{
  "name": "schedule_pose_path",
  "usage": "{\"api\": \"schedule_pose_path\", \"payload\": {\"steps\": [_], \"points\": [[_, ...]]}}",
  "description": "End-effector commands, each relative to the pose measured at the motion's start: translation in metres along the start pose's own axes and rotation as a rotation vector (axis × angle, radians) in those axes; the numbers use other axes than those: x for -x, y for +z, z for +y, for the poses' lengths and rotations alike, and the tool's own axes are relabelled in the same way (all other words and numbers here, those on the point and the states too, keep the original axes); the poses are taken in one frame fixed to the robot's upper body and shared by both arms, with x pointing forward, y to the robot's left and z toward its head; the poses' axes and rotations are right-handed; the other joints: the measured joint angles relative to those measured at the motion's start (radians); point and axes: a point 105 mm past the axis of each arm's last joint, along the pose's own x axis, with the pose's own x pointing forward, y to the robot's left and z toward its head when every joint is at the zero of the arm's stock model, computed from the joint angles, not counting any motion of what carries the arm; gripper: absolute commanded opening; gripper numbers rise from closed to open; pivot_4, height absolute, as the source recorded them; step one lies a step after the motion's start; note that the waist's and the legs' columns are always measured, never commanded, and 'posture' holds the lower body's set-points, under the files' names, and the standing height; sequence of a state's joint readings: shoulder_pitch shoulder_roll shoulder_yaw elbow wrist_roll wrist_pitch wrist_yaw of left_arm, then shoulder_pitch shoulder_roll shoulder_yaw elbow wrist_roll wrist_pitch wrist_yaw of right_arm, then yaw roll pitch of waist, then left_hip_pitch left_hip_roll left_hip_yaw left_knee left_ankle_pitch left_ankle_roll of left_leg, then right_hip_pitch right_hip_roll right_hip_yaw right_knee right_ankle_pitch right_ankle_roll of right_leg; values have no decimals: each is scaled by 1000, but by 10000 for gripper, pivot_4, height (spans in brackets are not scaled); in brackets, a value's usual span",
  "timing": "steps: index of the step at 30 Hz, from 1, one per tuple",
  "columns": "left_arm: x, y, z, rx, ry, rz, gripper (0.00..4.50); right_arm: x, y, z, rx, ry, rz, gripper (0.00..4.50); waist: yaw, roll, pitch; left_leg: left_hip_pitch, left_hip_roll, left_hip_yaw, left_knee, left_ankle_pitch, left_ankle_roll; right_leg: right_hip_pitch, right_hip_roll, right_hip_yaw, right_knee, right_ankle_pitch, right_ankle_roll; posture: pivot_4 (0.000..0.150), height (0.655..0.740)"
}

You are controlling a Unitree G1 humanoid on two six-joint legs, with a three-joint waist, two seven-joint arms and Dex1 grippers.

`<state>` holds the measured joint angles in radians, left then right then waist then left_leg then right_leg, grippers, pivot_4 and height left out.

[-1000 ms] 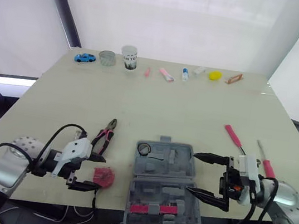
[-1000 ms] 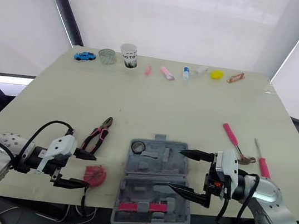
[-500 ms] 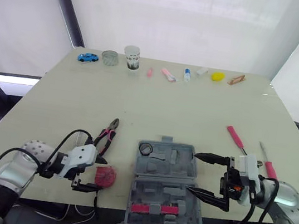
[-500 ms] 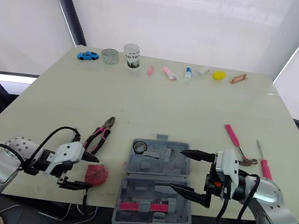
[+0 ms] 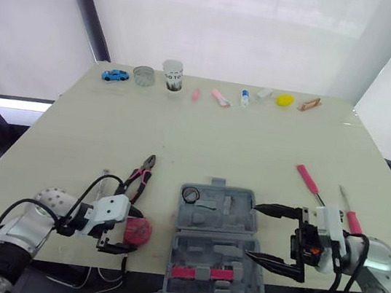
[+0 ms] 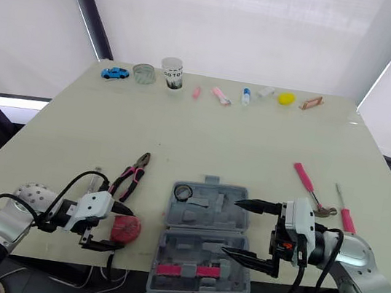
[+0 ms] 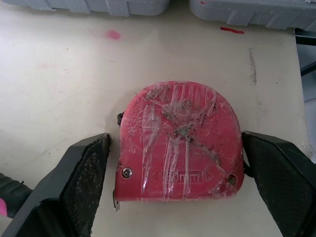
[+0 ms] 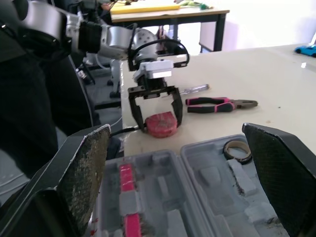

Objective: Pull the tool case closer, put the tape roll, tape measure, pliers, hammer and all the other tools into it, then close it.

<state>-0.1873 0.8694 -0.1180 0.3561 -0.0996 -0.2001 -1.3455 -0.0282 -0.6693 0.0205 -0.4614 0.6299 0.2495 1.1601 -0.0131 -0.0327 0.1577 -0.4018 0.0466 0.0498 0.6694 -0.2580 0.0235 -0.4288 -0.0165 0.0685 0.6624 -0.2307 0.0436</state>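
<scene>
2 items, the tape roll point(image 5: 190, 194) and a pink-red tool, sit in the open tool case point(image 5: 212, 256), lower centre. Left tool point(image 5: 124, 232), open, straddles the tape measure point(image 7: 180, 143); right tool point(image 5: 253, 231) gapes empty; pliers point(image 5: 138, 175), hammer point(image 5: 307, 181) lie outside.

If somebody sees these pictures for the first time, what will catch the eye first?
First, the open grey tool case at the near edge of the table, with the right gripper spread wide over its right side. Left of it, a red tape measure lies between the open fingers of the left gripper, with pink-handled pliers just beyond.
</scene>
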Motion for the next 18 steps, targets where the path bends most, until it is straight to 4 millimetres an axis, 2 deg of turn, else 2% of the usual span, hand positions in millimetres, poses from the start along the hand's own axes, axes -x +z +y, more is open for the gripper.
{"api": "schedule_pose_path", "payload": {"steps": [1, 3, 4, 5, 10, 18], "points": [[0, -1, 2, -9, 3, 3, 42242, 1, 15, 3, 66, 39, -22, 45000, 0, 0, 0, 0, 0, 0, 0, 0, 0, 0, 0, 0, 0, 0, 0, 1500, 7400], [0, -1, 2, -8, 3, 1, 36724, 1, 15, 2, 68, 45, -16, 45000, -1, 0, 0, 0, 0, 0, 0, 0, 0, 0, 0, 0, 0, 0, 0, 1500, 7400], [0, -1, 2, -7, 2, 0, 31432, 2, 15, 2, 68, 46, -14, 45000, -1, 0, 0, 0, 0, 0, 0, 0, 0, 0, 0, 0, 0, 0, 0, 1500, 7400], [0, -1, 2, -6, 3, -1, 29533, 2, 15, 2, 68, 46, -13, 45000, -1, 0, 0, 0, 0, 0, 0, 0, 0, 0, 0, 0, 0, 0, 0, 1500, 7400], [9, 4, 1, -1, 13, -29, 29545, 3, 14, 0, 67, 34, -5, 45000, -1, 0, 0, 0, 0, 0, 0, 0, 0, 0, 0, 0, 0, 0, 0, 1500, 7400], [38, 37, 4, 16, 51, -111, 29545, 7, 14, -3, 49, -25, 6, 45000, 2, 0, 0, 0, 1, 0, 0, 0, 0, 0, 0, 0, 0, 0, 0, 1500, 7400]]}}
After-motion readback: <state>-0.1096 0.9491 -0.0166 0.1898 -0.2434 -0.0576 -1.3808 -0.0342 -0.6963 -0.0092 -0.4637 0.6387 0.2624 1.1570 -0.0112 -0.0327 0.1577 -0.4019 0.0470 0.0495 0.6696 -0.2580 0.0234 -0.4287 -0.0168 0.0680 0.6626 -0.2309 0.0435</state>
